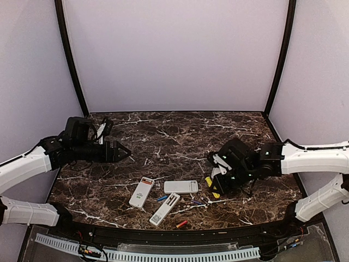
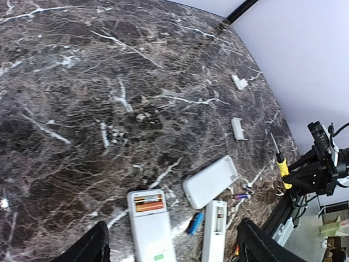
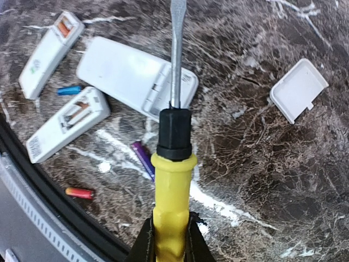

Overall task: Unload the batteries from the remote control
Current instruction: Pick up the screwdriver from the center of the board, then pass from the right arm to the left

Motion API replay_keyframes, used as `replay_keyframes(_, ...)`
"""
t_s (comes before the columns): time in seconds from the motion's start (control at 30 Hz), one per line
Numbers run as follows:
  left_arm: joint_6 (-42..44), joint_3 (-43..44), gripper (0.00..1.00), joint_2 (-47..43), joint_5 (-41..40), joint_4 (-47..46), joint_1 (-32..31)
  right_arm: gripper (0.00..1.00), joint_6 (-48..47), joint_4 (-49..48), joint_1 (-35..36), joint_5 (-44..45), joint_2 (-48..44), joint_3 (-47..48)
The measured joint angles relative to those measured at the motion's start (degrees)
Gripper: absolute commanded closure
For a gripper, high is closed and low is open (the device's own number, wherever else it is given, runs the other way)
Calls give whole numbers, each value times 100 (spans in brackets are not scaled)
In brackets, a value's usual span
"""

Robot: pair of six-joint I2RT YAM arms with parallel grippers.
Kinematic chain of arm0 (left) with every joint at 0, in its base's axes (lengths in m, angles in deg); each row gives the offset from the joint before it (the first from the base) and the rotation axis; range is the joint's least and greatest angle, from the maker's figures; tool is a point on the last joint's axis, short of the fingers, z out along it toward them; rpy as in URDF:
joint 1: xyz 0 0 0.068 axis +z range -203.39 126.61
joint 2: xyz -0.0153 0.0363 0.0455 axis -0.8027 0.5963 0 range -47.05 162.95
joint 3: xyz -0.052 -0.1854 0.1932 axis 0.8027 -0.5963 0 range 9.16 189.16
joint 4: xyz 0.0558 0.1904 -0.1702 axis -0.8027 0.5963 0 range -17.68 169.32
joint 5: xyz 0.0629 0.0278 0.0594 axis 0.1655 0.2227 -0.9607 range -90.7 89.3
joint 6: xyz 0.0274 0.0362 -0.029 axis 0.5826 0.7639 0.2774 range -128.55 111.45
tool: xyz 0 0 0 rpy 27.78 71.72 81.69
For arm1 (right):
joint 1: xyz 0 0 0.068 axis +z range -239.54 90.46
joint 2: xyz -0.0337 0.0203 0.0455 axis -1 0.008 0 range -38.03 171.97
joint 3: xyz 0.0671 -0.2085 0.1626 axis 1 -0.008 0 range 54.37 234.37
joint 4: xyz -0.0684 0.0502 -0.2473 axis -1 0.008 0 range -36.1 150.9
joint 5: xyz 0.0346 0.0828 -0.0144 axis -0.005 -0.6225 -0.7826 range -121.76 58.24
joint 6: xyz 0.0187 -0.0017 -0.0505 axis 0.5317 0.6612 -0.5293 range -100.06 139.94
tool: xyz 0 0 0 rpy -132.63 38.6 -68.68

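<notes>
Three white remotes lie near the front edge: a left one (image 1: 142, 192) with red-orange batteries (image 2: 148, 203) in its open bay, a middle one (image 1: 181, 186) turned face down, and a front one (image 1: 164, 209) with its bay open. Loose batteries lie around them: blue (image 1: 162, 198), purple (image 3: 143, 159) and red (image 1: 181, 224). My left gripper (image 1: 122, 152) is open and empty, up and left of the remotes, with its fingers (image 2: 90, 246) wide apart. My right gripper (image 3: 169, 240) is shut on the yellow-handled screwdriver (image 3: 173, 164), whose blade points to the back, past the right end of the middle remote (image 3: 136, 76).
A small white cover (image 3: 299, 88) lies on the marble right of the screwdriver. Two covers (image 2: 239, 128) (image 2: 239, 82) show in the left wrist view, beyond the remotes. The table's black front rim (image 1: 163, 236) runs just below the red battery.
</notes>
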Motion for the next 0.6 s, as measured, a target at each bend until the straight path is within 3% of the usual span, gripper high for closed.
replay_keyframes(0.23, -1097, -83, 22, -22, -28, -905, -1141, 100, -544, -791, 13, -769, -844, -11)
replay_keyframes(0.6, -2197, -66, 21, 306, 24, -2208, -1954, 100, -1215, -1517, 293, -1287, 7, 481)
